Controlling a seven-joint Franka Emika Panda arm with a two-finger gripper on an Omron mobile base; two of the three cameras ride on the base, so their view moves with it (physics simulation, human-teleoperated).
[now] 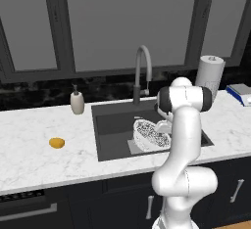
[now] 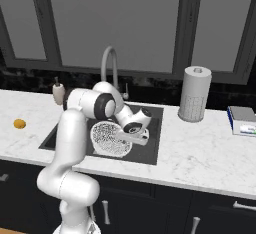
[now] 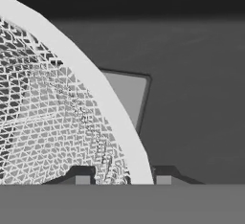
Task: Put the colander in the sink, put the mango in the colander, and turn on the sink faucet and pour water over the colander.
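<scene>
- We judge the first step nearly done: the colander (image 1: 151, 134) sits tilted inside the sink (image 1: 112, 135), over its lighter bottom patch.
- Our claw (image 3: 123, 180) straddles the colander's white rim, one tip on each side; whether it grips or has let go we cannot tell.
- The mango (image 1: 57, 143) lies on the marble table (image 1: 39, 159), well left of the sink, near the soap dispenser (image 1: 77, 102).
- Next, we think, the claw must clear the rim, lift away, and swing left to the mango.
- The sink faucet (image 1: 142, 71) arches behind the basin, with no water visible.
</scene>
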